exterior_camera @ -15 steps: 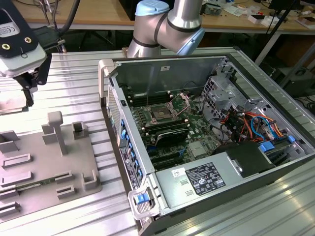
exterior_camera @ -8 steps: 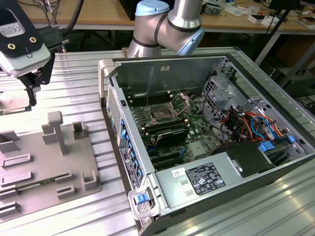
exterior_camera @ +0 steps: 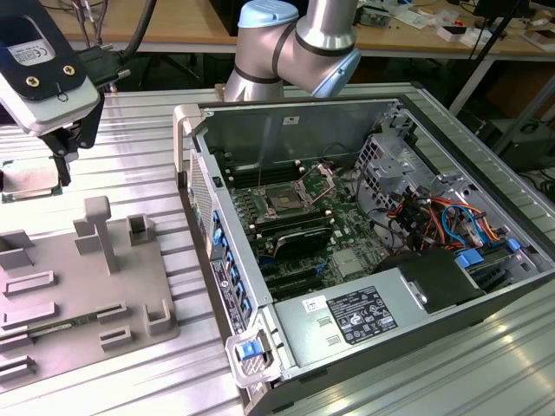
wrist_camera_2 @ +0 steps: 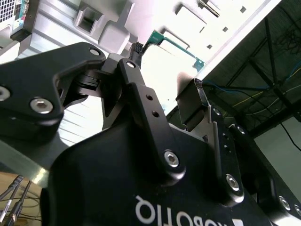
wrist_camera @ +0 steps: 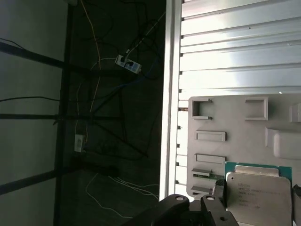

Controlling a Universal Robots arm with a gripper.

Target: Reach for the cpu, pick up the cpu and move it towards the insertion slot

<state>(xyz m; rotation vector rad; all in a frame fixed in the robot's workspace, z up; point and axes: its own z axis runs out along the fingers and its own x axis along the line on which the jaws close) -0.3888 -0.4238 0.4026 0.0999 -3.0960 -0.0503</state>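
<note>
Now: black gripper (wrist_camera_2: 167, 67) jaws spread, gripping silvery square cpu (wrist_camera: 257, 200) clear of grey plastic tray (wrist_camera: 235, 125); dark square insertion slot (exterior_camera: 284, 201) inside metal case (exterior_camera: 286, 121), gripper's 3 o'clock, exterior view.

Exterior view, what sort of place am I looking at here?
Probably a robotics lab or test workshop: a robot arm reaches over a ribbed metal table, an open computer case sits on it beside a grey fixture tray, and cluttered wooden benches stand behind.

Ribbed metal table (exterior_camera: 139, 130), grey tray (exterior_camera: 78, 269) at eight o'clock, open computer case (exterior_camera: 295, 130) at three o'clock.
</note>
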